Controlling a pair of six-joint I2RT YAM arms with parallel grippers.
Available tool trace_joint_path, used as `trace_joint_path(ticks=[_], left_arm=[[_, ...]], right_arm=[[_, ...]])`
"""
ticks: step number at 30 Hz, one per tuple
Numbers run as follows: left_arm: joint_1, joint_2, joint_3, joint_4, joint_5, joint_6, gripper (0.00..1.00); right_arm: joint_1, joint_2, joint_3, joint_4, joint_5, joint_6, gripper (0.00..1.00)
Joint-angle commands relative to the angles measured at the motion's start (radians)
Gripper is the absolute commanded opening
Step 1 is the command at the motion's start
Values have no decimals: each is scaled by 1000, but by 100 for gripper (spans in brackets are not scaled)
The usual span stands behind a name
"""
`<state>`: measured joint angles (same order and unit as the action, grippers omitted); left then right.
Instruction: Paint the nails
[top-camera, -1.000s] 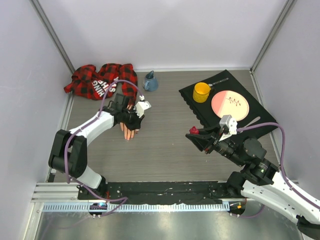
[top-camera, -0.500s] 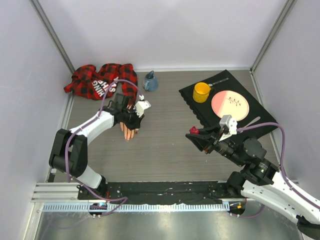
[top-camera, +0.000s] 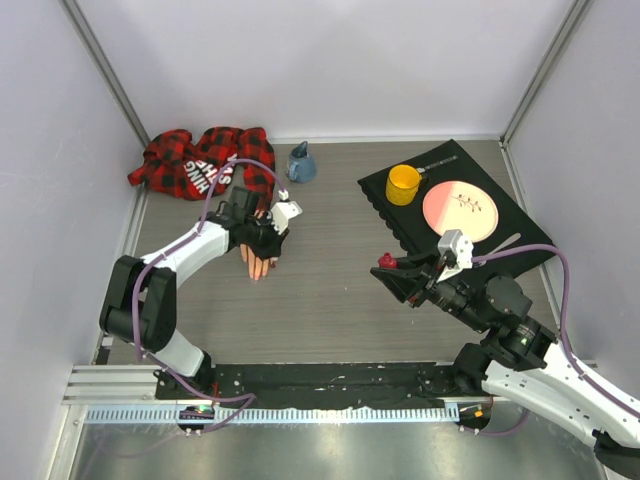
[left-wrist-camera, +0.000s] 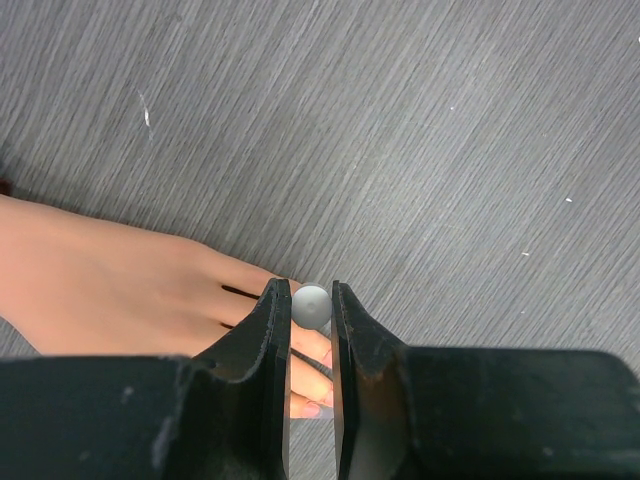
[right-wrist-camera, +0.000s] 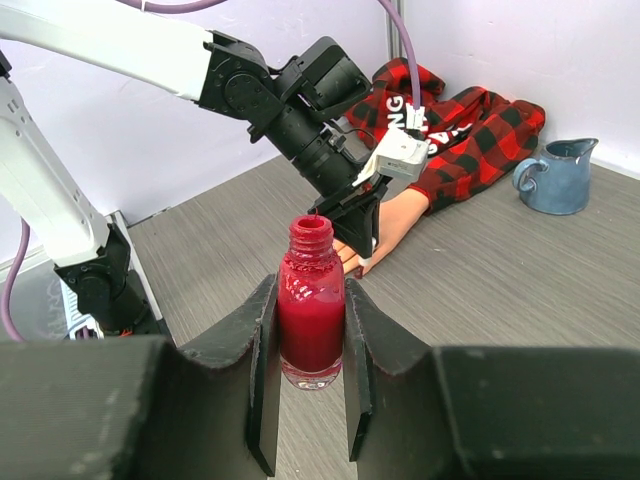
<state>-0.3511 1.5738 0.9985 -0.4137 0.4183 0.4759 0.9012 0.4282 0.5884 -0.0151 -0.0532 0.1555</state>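
A: Two tools. Which one sits nearer?

B: The left tool, pinched narrow on a grey knob, likely the brush cap. The nails lie directly beneath it, on the mannequin hand in the table's left half, with the fingers running toward the near edge.

A: Painted?

B: Peach, too tiny to tell. The right tool is well apart, clamping the red bottle.

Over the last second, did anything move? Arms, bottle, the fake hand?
Nothing visibly changed. The left gripper still pinches the brush cap over the fingers of the fake hand. The right gripper still holds the open red bottle upright, apart from that hand. Shirt, jug, cup and plate sit as before.
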Motion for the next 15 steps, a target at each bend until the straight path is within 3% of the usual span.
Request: trace_joint_path(ticks=[1,15], left_arm=[[6,0,40,39,-4,-6,0],[8,-8,46,39,-9,-11,0]], right_arm=[[2,10,-1,61,0,-10,1],[1,18,-1,63,-10,-8,1]])
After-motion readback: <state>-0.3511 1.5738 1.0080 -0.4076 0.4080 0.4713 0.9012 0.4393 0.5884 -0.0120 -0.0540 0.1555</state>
